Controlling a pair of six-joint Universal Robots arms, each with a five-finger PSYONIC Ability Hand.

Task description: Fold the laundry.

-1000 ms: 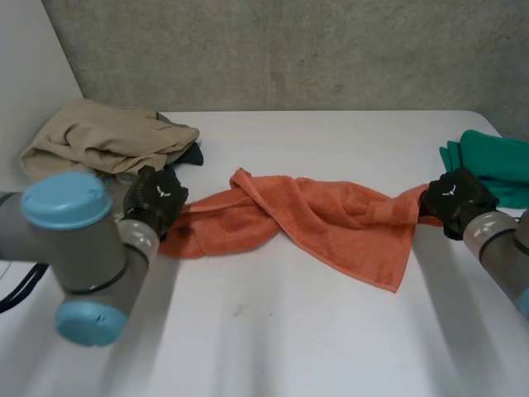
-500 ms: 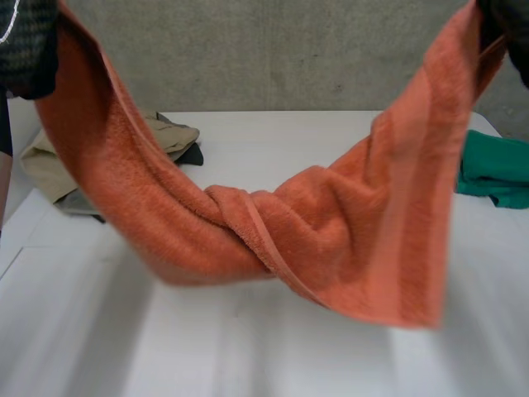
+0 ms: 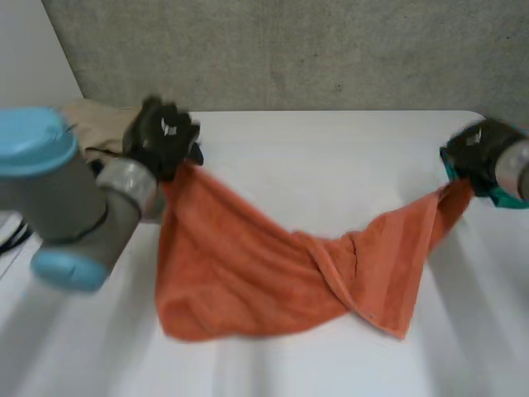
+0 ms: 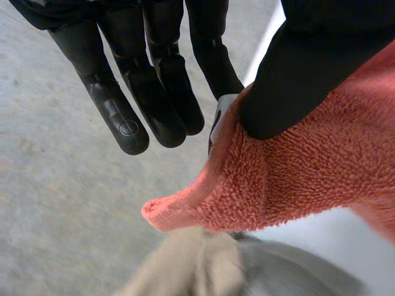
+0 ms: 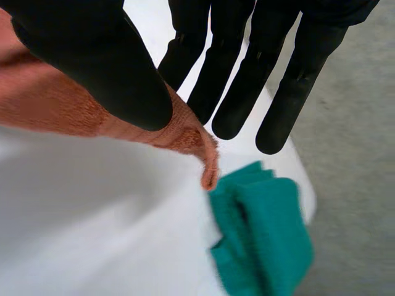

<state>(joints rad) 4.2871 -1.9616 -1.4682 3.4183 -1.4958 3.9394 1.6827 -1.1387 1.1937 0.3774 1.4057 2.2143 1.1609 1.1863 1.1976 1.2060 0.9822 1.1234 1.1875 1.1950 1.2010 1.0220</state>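
Note:
An orange towel [image 3: 273, 277] hangs stretched between my two hands, twisted near its middle, its lower part sagging onto the white table [image 3: 314, 157]. My left hand [image 3: 161, 136] is raised at the back left and pinches one towel corner [image 4: 247, 185] between thumb and fingers. My right hand [image 3: 479, 153] at the far right pinches the opposite corner [image 5: 179, 132] the same way, thumb pressed on the cloth.
A pile of beige clothes [image 3: 91, 124] lies at the back left behind my left hand. A folded green cloth [image 5: 265, 240] sits at the table's right edge under my right hand. A grey concrete wall [image 3: 289, 50] stands behind the table.
Both hands have come back down from high above the table with the towel. The towel now hangs lower and spreads out more, its bottom resting on the table.

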